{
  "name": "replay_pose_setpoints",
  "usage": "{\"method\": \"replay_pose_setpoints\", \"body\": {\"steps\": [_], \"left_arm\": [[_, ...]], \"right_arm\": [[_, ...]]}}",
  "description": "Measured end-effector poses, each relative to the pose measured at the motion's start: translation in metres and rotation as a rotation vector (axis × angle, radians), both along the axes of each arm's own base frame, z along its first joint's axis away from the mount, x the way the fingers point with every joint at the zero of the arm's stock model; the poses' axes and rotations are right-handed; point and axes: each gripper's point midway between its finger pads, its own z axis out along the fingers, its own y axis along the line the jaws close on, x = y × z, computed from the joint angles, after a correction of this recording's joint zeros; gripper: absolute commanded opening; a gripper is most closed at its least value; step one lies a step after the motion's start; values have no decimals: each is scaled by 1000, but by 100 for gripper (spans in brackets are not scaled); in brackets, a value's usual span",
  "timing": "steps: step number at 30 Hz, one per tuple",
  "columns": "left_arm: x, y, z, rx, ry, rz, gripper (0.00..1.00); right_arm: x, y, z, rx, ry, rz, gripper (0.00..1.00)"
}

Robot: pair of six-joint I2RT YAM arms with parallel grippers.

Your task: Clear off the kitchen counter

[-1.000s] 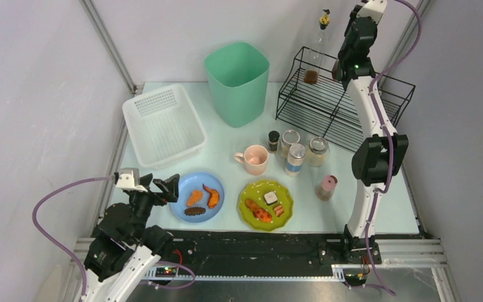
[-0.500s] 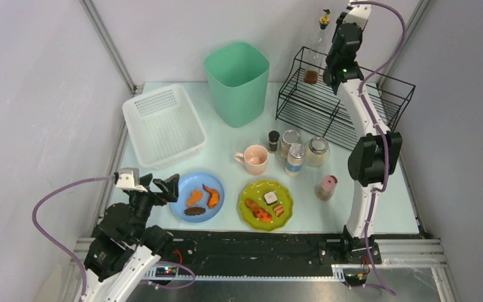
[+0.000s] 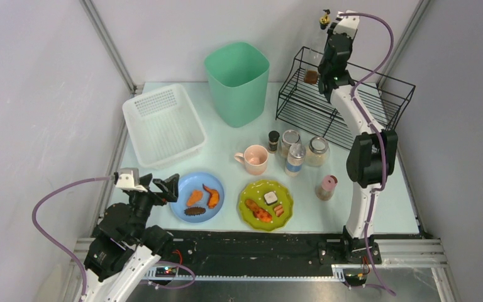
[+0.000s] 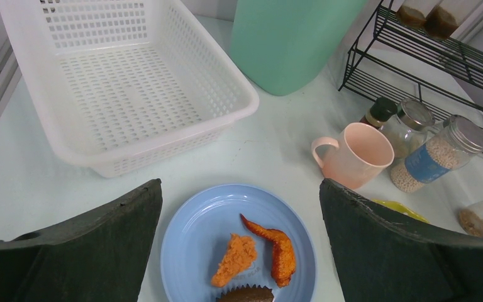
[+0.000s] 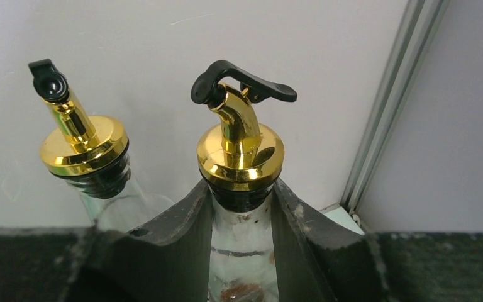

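fingers (image 5: 179,251) of the right gripper (image 5: 242,207) press on either side of the neck of a glass bottle (image 5: 242,264), just under its gold pourer with the black flip cap, so the gripper is clamped on that bottle. a second bottle (image 5: 85,148) with the same gold top stands just beside it on the left, apart from the fingers. the right arm rises steeply from its base at the near right edge, bends at the elbow above the counter and reaches back over the black wire rack (image 3: 327,107) to the far corner, wrist held high. the left gripper (image 4: 240,185) is spread wide with nothing between its fingers, hovering above the near rim of a blue plate (image 4: 195,226) that carries two orange pieces and a dark one. the left arm is folded low at the near left corner, its wrist aimed inward at that plate. the kitchen counter (image 3: 226,151) is a pale mint-white glossy top filling the middle of the cell, edged by a metal frame and a black front rail. on it sit a white perforated basket (image 4: 163,151) at the left, a tall green bin (image 4: 289,38) at the back, a pink mug (image 4: 358,154) near the centre, a cluster of lidded jars (image 4: 440,157) just right of the mug, a green plate (image 3: 251,187) with food beside the blue one, and a pink-capped jar (image 3: 326,187) near the right arm.
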Motion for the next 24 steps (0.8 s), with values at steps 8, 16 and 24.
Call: {"method": "replay_pose_setpoints", "body": {"steps": [8, 16, 24], "left_arm": [[0, 0, 0, 0, 0, 0, 98], [0, 0, 0, 0, 0, 0, 98], [0, 0, 0, 0, 0, -1, 98]], "right_arm": [[-10, -1, 1, 0, -32, -10, 48], [-24, -2, 4, -11, -23, -13, 70], [-61, -4, 49, -6, -76, 1, 75]]}}
